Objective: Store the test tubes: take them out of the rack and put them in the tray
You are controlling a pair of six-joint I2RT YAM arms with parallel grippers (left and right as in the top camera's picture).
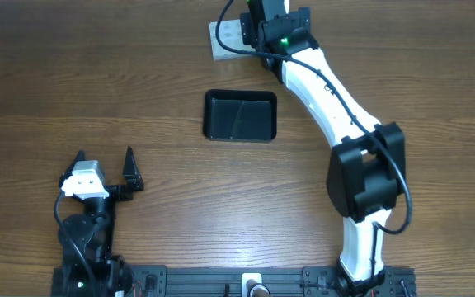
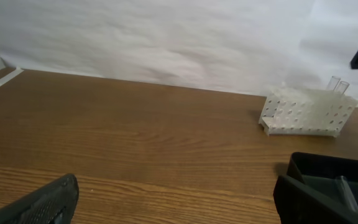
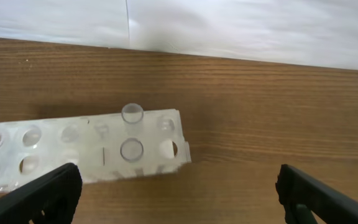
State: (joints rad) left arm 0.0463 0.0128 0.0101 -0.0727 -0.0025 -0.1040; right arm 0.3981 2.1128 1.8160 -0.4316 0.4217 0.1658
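A white test tube rack (image 1: 226, 38) stands at the far edge of the table. Two clear tubes (image 3: 132, 114) (image 3: 132, 150) stand upright in holes near one end of the rack (image 3: 55, 155). My right gripper (image 3: 179, 199) hovers open above that end, with nothing between its fingers (image 3: 42, 196). Nearer the middle sits the black tray (image 1: 240, 115), with at least one clear tube (image 2: 347, 194) lying inside. My left gripper (image 1: 105, 158) rests open and empty near the front left, well away from the tray (image 2: 334, 171) and the rack (image 2: 306, 112).
The right arm (image 1: 328, 91) stretches diagonally past the tray's right side up to the rack. A white wall (image 2: 166, 37) backs the table's far edge. Bare wood surrounds the left gripper and lies between tray and rack.
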